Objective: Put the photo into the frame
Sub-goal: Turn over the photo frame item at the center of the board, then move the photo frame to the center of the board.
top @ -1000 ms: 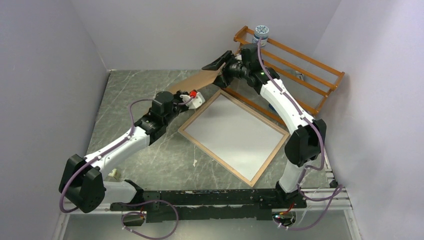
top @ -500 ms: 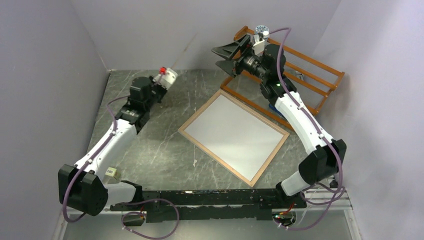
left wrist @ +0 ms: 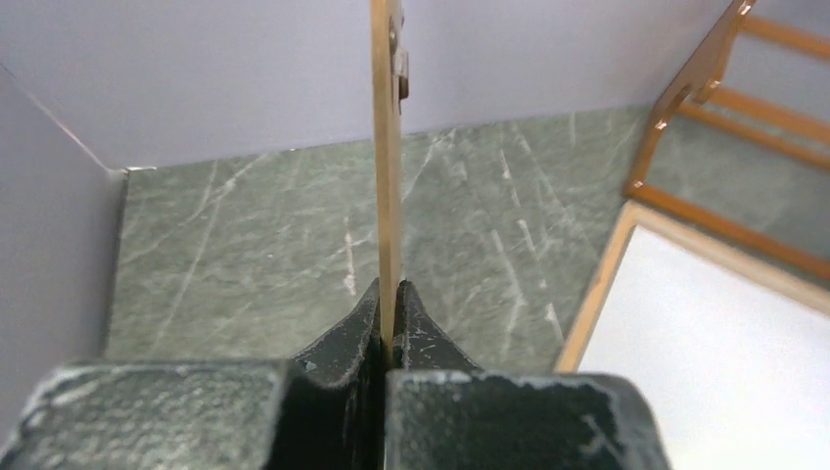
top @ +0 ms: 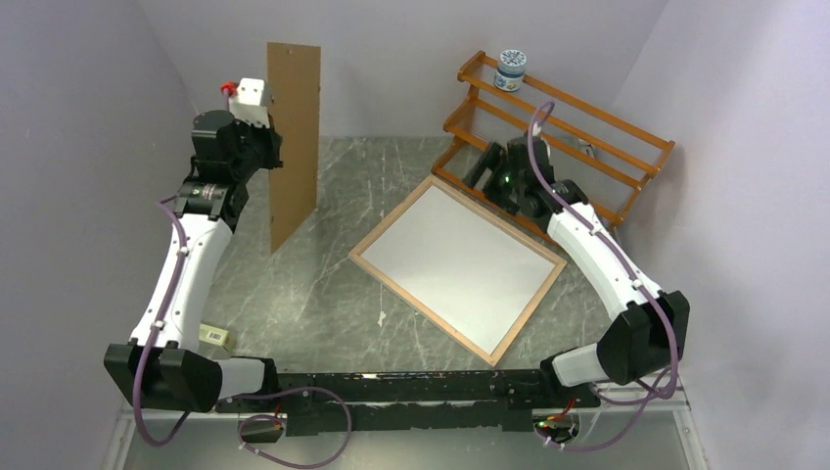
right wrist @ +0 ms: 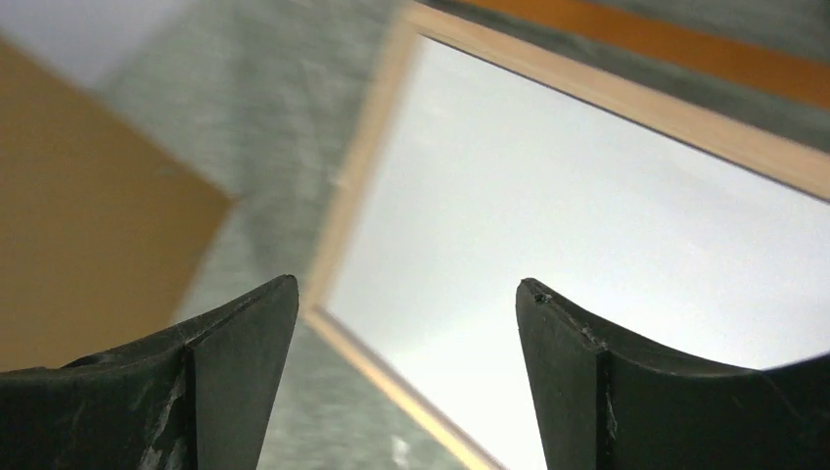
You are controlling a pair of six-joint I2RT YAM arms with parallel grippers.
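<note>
Marble table (top: 323, 294): frame (right wrist: 685, 122) under spread right gripper (right wrist: 406, 284), seemingly untouched; left gripper (left wrist: 389, 328) pinches brown panel (top: 294, 137)

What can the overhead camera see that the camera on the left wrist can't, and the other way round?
Only the overhead view shows the brown board as a whole, standing upright, and the jar on top of the rack. Only the left wrist view shows close up the left gripper pinching the board's thin edge, and a small fitting on its side. Both show the board, the frame, the rack and the green table.
</note>
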